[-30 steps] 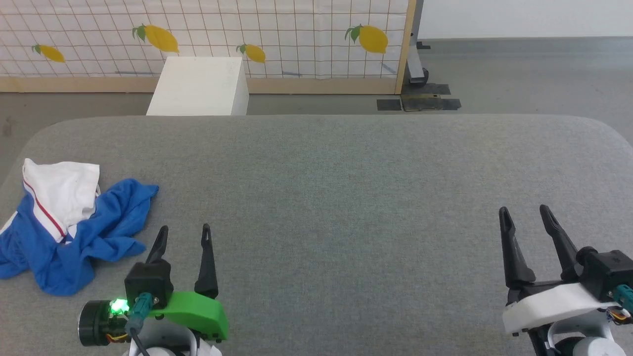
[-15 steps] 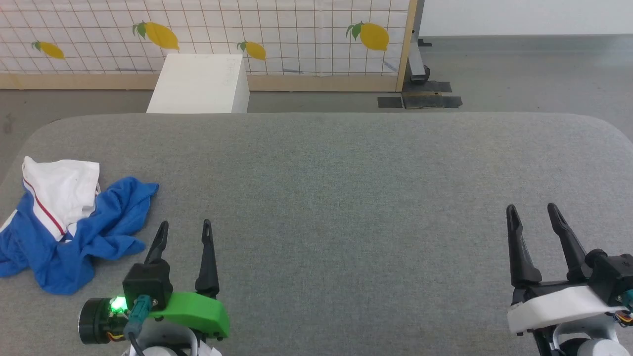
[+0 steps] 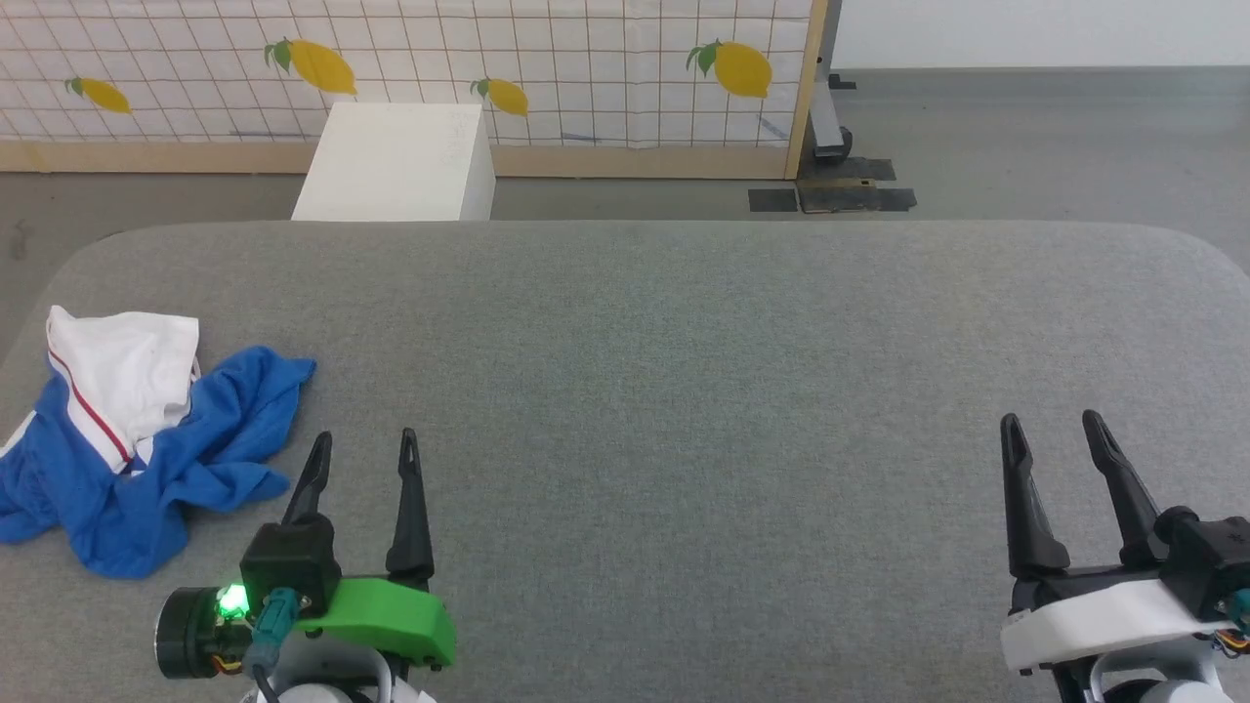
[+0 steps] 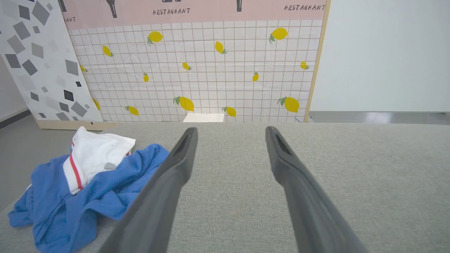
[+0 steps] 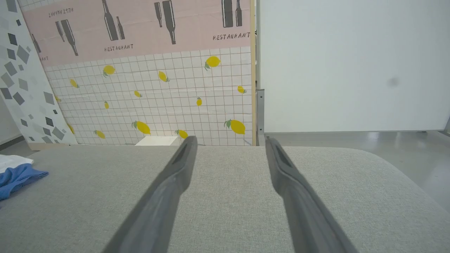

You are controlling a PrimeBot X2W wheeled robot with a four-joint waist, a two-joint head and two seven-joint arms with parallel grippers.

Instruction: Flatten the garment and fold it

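The garment (image 3: 146,444) lies crumpled at the left edge of the grey table (image 3: 684,371), blue cloth with a white sleeve and red stripe on top. In the left wrist view the garment (image 4: 81,189) sits to the left of the fingers. My left gripper (image 3: 363,449) stands open just right of the garment, apart from it, nothing between its fingers. My right gripper (image 3: 1053,430) is open over bare table at the lower right. A blue and white corner of the garment (image 5: 15,174) shows at the left edge of the right wrist view.
A white box (image 3: 395,166) stands on the floor behind the table's far edge. A lemon-patterned panel (image 3: 410,68) with a wooden frame backs it, with a metal stand foot (image 3: 830,190) to its right. The table's corners are rounded.
The head camera has tilted slightly, shifting the whole picture. My right gripper has hardly moved. The garment and the left gripper keep their places.
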